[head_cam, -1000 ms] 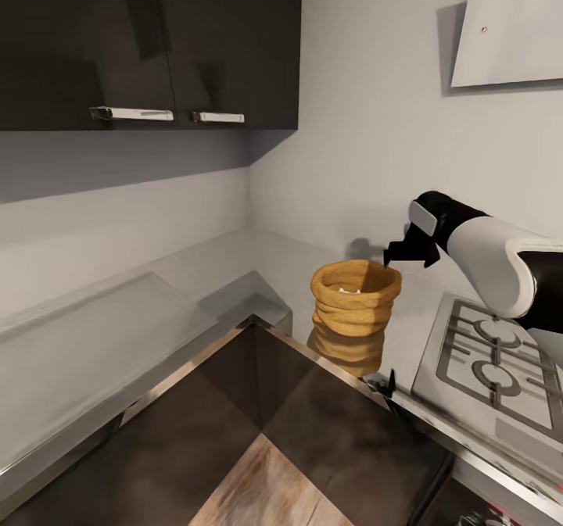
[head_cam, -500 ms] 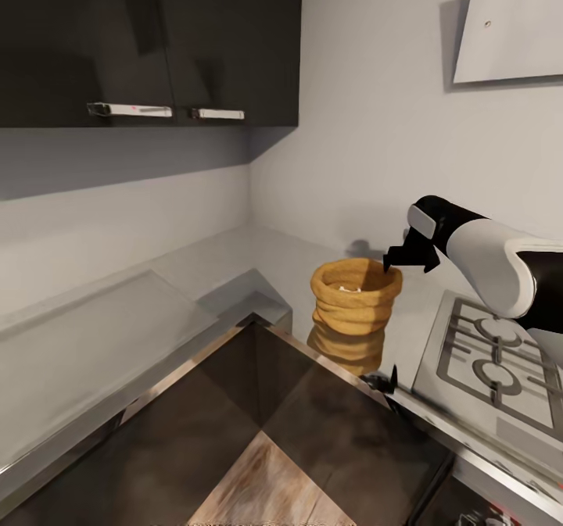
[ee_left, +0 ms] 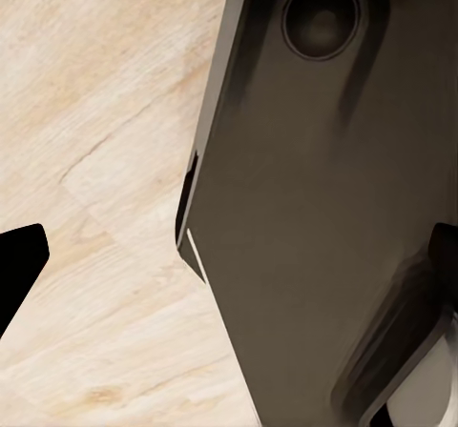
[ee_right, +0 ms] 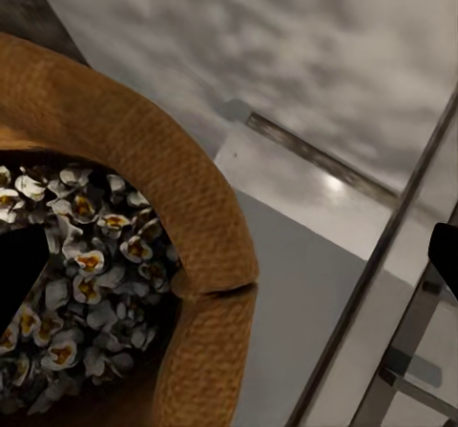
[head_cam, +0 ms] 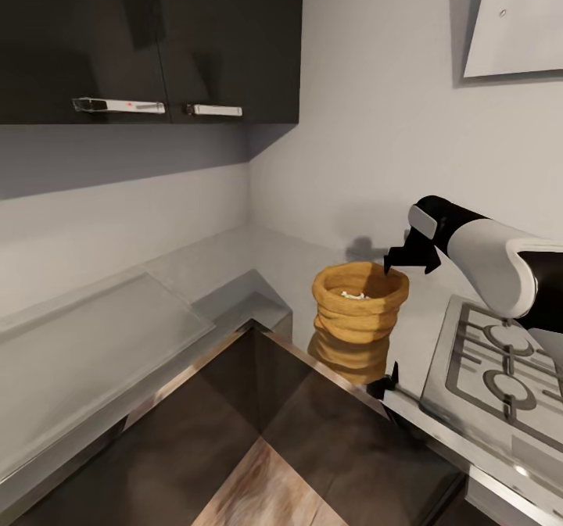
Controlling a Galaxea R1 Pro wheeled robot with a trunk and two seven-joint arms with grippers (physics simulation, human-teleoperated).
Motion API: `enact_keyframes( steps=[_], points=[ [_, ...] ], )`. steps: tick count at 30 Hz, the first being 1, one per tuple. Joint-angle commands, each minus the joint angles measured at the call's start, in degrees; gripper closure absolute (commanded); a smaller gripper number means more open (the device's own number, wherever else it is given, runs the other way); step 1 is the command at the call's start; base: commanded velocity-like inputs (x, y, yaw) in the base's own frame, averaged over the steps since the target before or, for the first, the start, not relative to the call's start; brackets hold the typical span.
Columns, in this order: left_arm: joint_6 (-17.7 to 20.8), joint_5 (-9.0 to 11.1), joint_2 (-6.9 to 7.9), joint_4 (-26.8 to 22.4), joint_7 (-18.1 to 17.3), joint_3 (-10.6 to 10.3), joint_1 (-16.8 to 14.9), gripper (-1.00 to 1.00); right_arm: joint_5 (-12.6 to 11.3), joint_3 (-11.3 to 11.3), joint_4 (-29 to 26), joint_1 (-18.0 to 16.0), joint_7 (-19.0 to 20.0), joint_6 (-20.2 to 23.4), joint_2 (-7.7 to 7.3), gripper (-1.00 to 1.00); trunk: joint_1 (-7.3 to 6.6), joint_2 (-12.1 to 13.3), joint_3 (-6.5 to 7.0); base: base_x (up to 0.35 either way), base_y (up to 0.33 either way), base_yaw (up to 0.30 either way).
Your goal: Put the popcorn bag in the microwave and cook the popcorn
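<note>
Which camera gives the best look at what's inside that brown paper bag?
The right wrist view: it looks into the popcorn bag at the popcorn within. The head view shows the whole bag but only pale specks inside.

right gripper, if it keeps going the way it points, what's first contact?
Most likely the popcorn bag's rim: the right gripper straddles it, one fingertip inside over the popcorn. Depth to the rim is unclear.

Kitchen, countertop [head_cam: 102,338], gas hob [head_cam: 500,370], cabinets [head_cam: 148,41]
</note>
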Motion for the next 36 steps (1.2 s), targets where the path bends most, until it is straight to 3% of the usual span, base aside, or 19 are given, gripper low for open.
enact_keyframes(
  steps=[1,36],
  points=[
    [0.09,0.01,-0.01,-0.04,0.11,0.19,-0.03,-1.00,-0.31,0.01,0.13,-0.08,-0.31,0.04,0.00,-1.00,0.00,-0.04,-0.06,0.003,0.000,0.000],
    [0.09,0.01,-0.04,-0.03,0.11,0.15,-0.03,-1.00,-0.37,-0.15,1.87,2.63,-0.18,-0.12,0.00,-1.00,0.00,-0.04,-0.06,0.000,0.000,0.000]
  ],
)
